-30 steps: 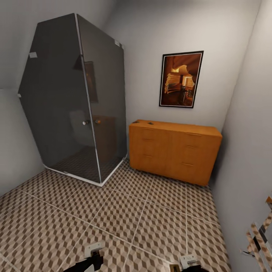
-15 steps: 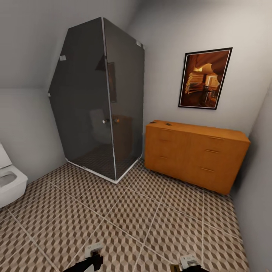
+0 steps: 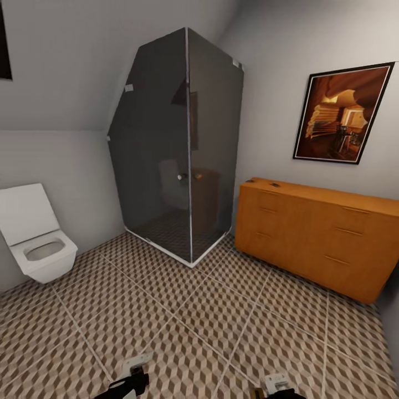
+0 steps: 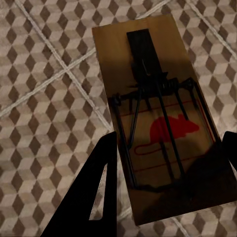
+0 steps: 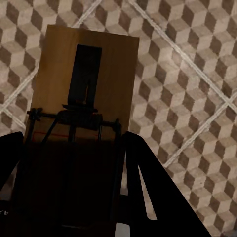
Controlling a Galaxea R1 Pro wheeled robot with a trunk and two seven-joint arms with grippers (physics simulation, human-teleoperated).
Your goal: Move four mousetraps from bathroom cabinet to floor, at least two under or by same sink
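The robot is facing into a tiled bathroom, and the cabinet is serving as the reference point here. It is standing against the far wall, directly under a framed picture. Two small dark items are lying on its top near the end closest to the shower stall; they are too small to identify. The dark glass stall is filling the corner just beside that same end of the cabinet. A white toilet is hanging on the side wall, well apart from the cabinet, on the far side of the stall. The patterned floor is running from the cabinet's base toward the robot.

The left gripper is carrying a mousetrap above the floor tiles. Its fingers are lying along the two long edges of the wooden board and pinching it, with the wire spring and the red mouse print between them.

The right gripper is carrying a second mousetrap. Its fingers are clamping the near end of the board from both sides, and the far end is sticking out over the tiles.

In the head view, the tips of both arms are showing low over the floor, well apart from the cabinet.
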